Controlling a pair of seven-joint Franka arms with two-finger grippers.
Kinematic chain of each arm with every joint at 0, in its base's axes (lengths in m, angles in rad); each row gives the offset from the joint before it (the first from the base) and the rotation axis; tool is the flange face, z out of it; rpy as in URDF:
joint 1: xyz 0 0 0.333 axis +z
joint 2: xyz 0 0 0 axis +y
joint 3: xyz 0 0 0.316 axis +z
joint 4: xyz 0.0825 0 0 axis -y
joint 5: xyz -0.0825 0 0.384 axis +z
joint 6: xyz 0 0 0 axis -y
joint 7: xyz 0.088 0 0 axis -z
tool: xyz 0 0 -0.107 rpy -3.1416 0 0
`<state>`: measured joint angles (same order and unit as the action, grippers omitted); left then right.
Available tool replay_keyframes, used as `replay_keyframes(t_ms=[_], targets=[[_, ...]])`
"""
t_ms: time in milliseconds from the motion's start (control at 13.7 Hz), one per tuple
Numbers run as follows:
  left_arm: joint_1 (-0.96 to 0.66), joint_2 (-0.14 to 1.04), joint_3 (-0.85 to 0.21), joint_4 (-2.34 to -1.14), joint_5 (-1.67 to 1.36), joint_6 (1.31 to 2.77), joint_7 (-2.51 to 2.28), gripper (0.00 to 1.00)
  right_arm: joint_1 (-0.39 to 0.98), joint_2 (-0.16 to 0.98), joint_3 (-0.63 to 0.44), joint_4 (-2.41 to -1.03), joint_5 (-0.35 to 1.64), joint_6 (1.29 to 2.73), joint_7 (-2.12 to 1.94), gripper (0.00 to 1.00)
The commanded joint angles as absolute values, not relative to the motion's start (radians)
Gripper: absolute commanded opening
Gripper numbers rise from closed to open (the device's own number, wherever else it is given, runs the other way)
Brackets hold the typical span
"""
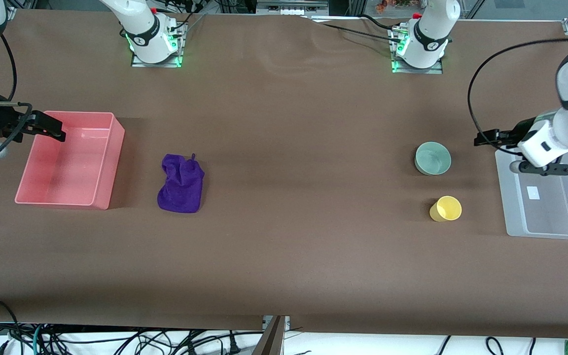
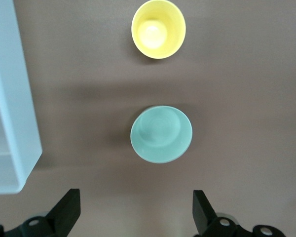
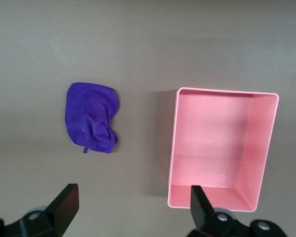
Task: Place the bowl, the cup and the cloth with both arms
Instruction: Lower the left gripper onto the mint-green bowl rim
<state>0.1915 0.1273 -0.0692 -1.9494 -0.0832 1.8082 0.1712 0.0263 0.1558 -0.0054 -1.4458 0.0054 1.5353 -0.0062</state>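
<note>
Brown matting is covering the whole table, lying flat apart from a few faint ripples between the two arm bases; tangled cables are hanging under the edge nearest the front camera, and metal framing is showing along the top of the front view.

Toward the right arm's end, a pink bin is sitting open and empty. Just beside it, toward the middle of the table, the cloth is lying crumpled, its long axis running from the bases' side toward the front camera, with its small loop tag pointing toward the bases.

Toward the left arm's end, the bowl is standing upright, mouth up. The cup is sitting nearer to the front camera than the bowl and apart from it; it is appearing to tilt with its mouth facing the camera, while the left wrist view is looking straight down into it. A clear bin is resting beside both.

The right gripper is hovering over the pink bin, fingers spread and holding nothing. The left gripper is hanging over the mat between the bowl and the clear bin, fingers likewise spread and empty.
</note>
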Motion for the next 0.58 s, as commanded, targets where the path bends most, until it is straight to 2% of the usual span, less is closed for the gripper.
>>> replay_keyframes(t_ms=[0, 218, 510], targets=[[0.218, 0.132, -0.075, -2.095, -0.126, 2.001, 0.253, 1.00, 0.020, 0.160, -0.002, -1.422, -0.006, 1.511, -0.015, 1.00], [0.218, 0.164, -0.077, -2.229, -0.126, 2.230, 0.285, 1.00, 0.018, 0.160, -0.002, -1.425, -0.002, 1.519, -0.021, 1.00], [0.218, 0.239, -0.080, -2.260, -0.138, 2.319, 0.319, 1.00, 0.017, 0.163, -0.002, -1.445, 0.000, 1.523, -0.020, 1.00]])
